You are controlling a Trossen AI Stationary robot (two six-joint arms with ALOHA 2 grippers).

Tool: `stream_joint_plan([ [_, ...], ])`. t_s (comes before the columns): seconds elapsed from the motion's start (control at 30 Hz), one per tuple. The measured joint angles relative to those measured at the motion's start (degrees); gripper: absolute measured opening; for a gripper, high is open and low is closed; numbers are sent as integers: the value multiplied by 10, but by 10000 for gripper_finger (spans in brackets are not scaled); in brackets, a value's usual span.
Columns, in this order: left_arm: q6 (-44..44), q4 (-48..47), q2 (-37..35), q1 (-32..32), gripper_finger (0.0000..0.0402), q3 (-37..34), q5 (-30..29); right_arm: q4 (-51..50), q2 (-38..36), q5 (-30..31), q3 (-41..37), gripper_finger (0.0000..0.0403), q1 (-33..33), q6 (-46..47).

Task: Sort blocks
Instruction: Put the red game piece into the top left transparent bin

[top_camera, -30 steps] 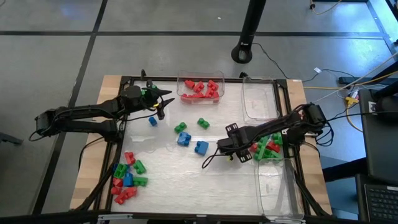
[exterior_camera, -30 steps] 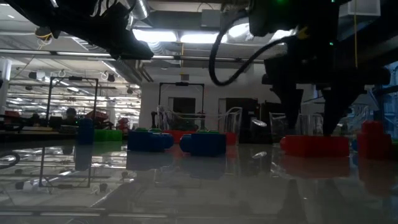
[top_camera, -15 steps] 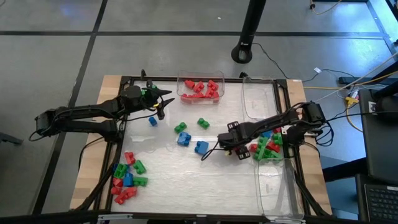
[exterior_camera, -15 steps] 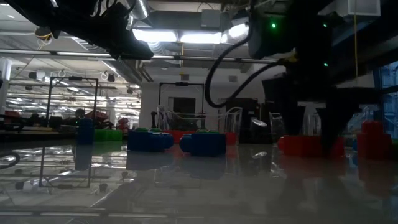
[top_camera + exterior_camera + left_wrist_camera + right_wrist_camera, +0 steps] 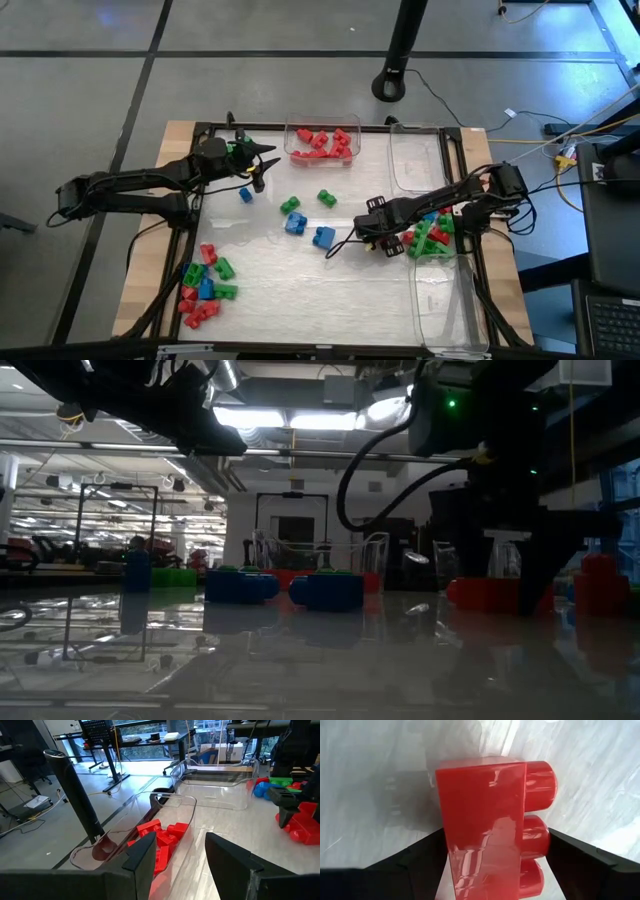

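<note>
Right wrist view: glossy studded red block (image 5: 487, 830)

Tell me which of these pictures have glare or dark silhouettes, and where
Low view: the ceiling lights backlight the scene, so both arms are black silhouettes, and the table mirrors the blocks. Right wrist view: bright streaks of glare on the red block and the table around it. High view: even light, with a soft sheen on the table.
</note>
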Motion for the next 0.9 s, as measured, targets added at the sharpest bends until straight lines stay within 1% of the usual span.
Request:
stream_joint_plan([
  [0.13,0,0,0,0,159,0,0,0,1,9,0,310,1,-1],
  [0.4,0,0,0,0,159,0,0,11,2,23,0,245,1,-6],
  [0.53,0,0,0,0,159,0,0,11,2,24,0,242,1,-9],
  [0.7,0,0,0,0,159,0,0,9,3,23,1,253,1,-11],
  [0.9,1,0,0,0,159,0,0,-24,6,24,30,236,1,-29],
])
